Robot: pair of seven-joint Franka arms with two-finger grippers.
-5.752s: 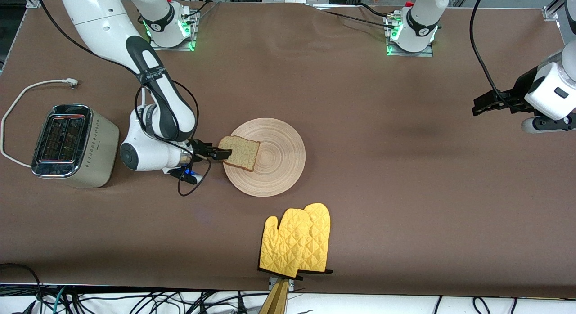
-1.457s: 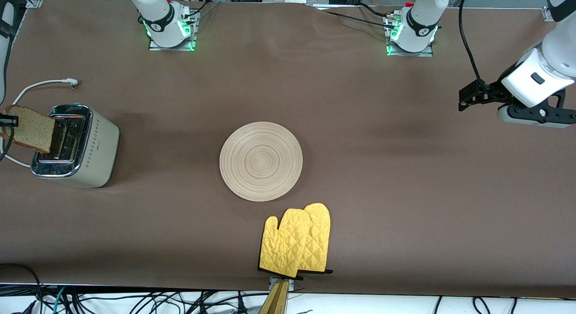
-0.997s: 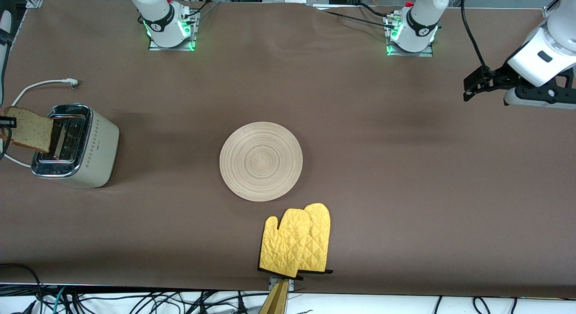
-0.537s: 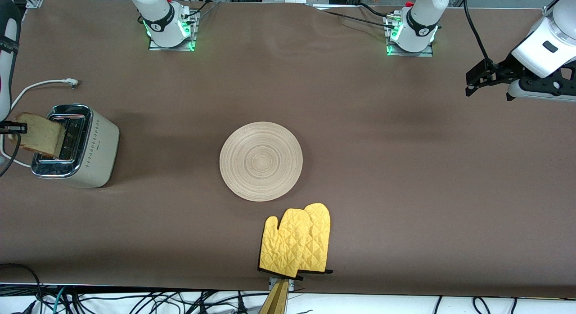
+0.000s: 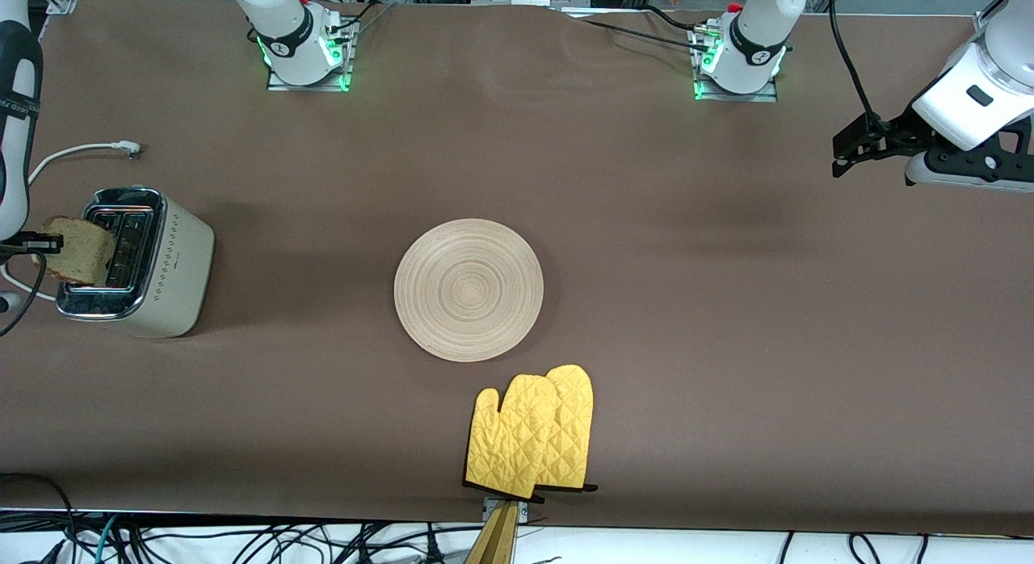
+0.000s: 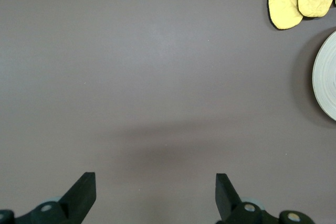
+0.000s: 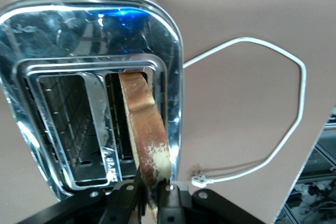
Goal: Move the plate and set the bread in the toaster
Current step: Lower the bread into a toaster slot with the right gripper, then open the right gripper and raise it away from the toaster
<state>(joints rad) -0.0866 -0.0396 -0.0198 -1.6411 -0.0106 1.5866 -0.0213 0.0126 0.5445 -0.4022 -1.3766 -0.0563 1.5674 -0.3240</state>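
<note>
The cream-white toaster (image 5: 141, 265) with a chrome top stands at the right arm's end of the table. My right gripper (image 5: 48, 243) is shut on the bread (image 5: 79, 250) and holds it on edge, its lower part down in the toaster's outer slot. In the right wrist view the slice (image 7: 147, 135) stands in the slot of the toaster (image 7: 58, 40) between my fingers (image 7: 151, 198). The light-wood plate (image 5: 468, 289) lies bare in the middle of the table. My left gripper (image 5: 840, 156) hangs open and empty above the left arm's end of the table; in its wrist view its fingers (image 6: 84, 190) stand wide apart.
A pair of yellow oven mitts (image 5: 533, 431) lies near the front edge, nearer to the camera than the plate. The toaster's white cord (image 5: 56, 156) curls on the cloth beside the toaster. The arm bases (image 5: 303, 43) stand along the back edge.
The right gripper lifted the bread off the plate, carried it over the toaster and has lowered it into the slot in the last second. The left gripper shifted slightly.
</note>
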